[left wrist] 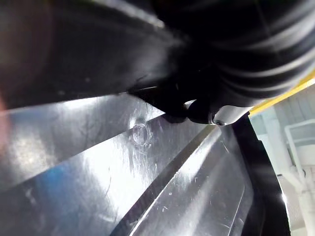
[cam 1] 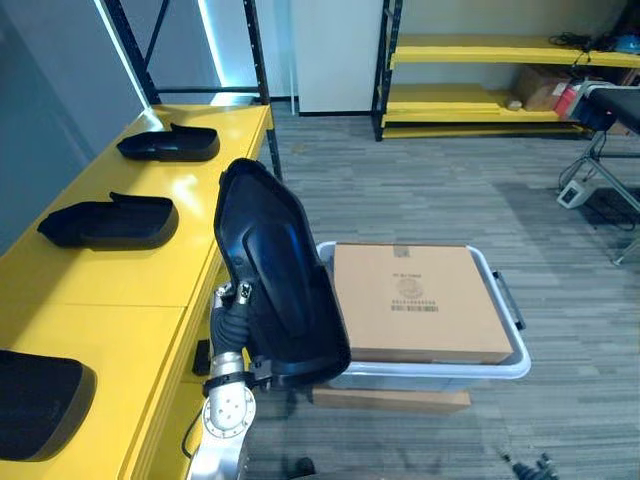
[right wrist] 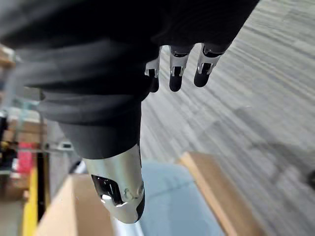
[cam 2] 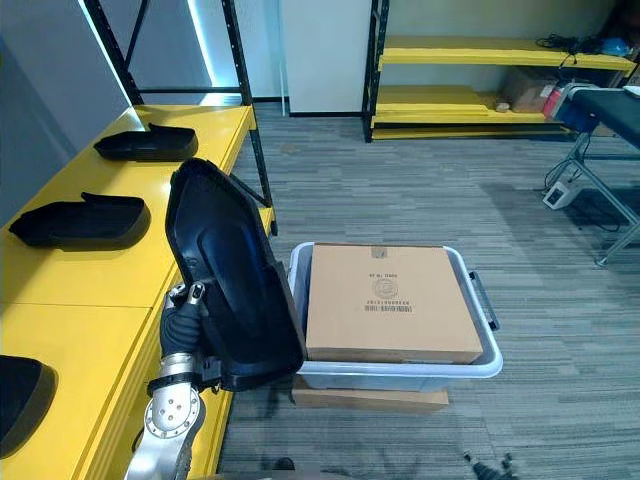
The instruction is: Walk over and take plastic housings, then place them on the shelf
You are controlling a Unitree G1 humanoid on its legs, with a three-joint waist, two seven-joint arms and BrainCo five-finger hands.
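Observation:
A large glossy black plastic housing (cam 1: 280,290) is held upright beside the yellow shelf (cam 1: 150,290), its hollow inner side facing me. My left hand (cam 1: 232,315) is shut on its lower left edge, just off the shelf's front edge. In the left wrist view the housing's shiny inner surface (left wrist: 147,187) lies right against the hand's dark cover. My right hand (right wrist: 174,66) hangs over the floor with relaxed fingers and holds nothing.
Three more black housings lie on the shelf: far (cam 1: 170,143), middle (cam 1: 110,222) and near left (cam 1: 40,400). A grey tote (cam 1: 505,365) holding a cardboard box (cam 1: 415,300) stands on another cardboard box to the right. Yellow racks (cam 1: 480,60) line the back wall.

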